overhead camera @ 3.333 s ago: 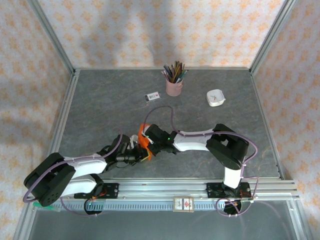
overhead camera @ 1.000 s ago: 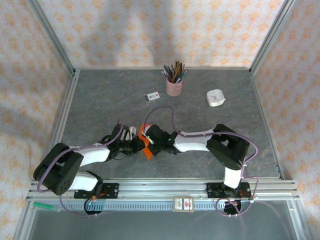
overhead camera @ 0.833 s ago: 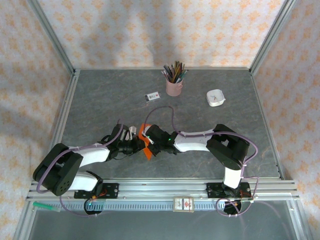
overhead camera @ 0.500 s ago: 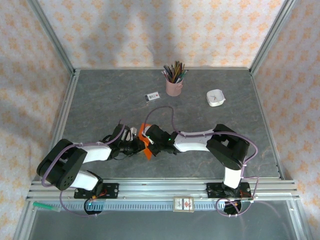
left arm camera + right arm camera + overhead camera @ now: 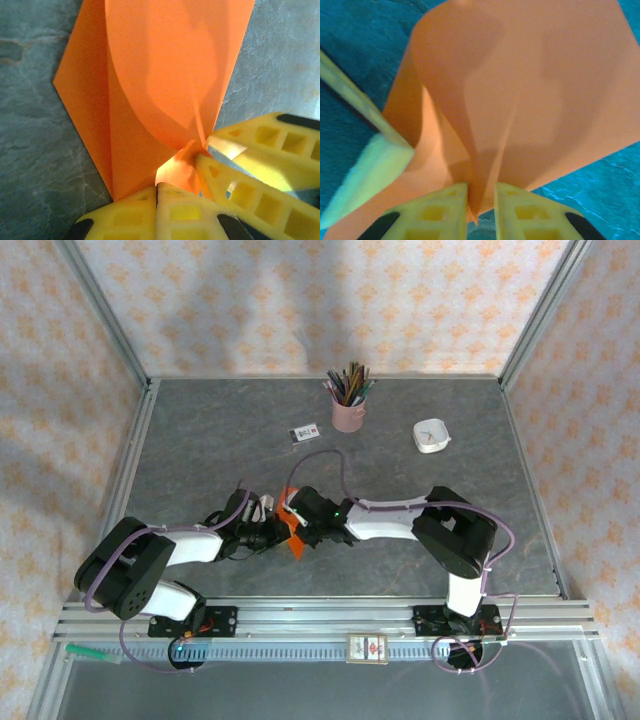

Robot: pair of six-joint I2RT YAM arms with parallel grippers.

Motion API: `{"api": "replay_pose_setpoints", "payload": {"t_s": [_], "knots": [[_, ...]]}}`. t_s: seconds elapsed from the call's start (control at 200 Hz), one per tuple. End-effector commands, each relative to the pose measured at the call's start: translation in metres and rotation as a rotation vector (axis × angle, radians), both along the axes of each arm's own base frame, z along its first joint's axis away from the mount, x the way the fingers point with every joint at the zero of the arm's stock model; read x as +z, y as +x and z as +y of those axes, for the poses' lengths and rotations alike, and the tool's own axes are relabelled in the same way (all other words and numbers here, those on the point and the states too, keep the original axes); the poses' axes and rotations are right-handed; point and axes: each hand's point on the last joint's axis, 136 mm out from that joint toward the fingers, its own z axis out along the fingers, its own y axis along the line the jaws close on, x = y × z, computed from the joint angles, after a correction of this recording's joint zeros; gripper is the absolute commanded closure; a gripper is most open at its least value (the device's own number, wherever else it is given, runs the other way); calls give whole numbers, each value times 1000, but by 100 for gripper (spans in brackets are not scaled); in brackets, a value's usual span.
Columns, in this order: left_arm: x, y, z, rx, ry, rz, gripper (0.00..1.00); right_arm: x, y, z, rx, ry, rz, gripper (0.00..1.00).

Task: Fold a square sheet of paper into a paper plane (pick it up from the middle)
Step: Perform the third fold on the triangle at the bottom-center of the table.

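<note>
The square sheet of paper (image 5: 296,544) is found partly folded (its flaps raised rather than lying flat) near the middle of the table (image 5: 200,455). It is at roughly 6 o'clock from the pink pencil cup (image 5: 348,415) and the small white card (image 5: 304,433). In the overhead view it is flanked by the two arms, the left at its 9 o'clock side and the right at its 3 o'clock side.

In the right wrist view, the right end effector (image 5: 481,192) is seen opening slightly around a raised crease of the sheet. A narrow gap is seen between its pads, and the paper fans out toward 12 o'clock. One yellow finger (image 5: 367,175) of the other arm is seen against the sheet at 9 o'clock.

In the left wrist view, the left end effector (image 5: 157,189) is closed, its pads pressed together. A creased corner of the sheet appears to be pinched at their tips, though the contact itself is partly hidden. The other arm's yellow fingers (image 5: 260,205) are seen at 4 o'clock, meeting the same corner.
</note>
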Motion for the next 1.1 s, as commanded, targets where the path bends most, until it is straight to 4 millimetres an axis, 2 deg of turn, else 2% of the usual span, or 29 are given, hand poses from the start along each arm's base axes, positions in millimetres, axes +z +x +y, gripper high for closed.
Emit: {"api": "replay_pose_setpoints", "payload": {"t_s": [0.0,0.25,0.345,0.501,0.606,0.731,0.866,1.096], "knots": [[-49,-33,33,32,187,143,94,4,13,-15,-35,-64,-24,78],[-49,-30,33,69,186,137,95,44,25,-24,-95,29,-43,74],[-48,-29,33,83,178,134,95,59,14,-25,-131,124,-5,75],[-47,-28,32,91,172,130,95,72,-24,-12,-200,375,191,78],[-46,-29,31,90,163,132,95,72,-49,3,-251,505,320,82],[-46,-29,32,93,164,128,95,65,-69,25,-281,592,442,87],[-47,-31,32,92,163,131,95,52,-74,34,-300,604,490,91],[-46,-31,32,84,164,127,95,40,-71,44,-296,596,506,94]]}}
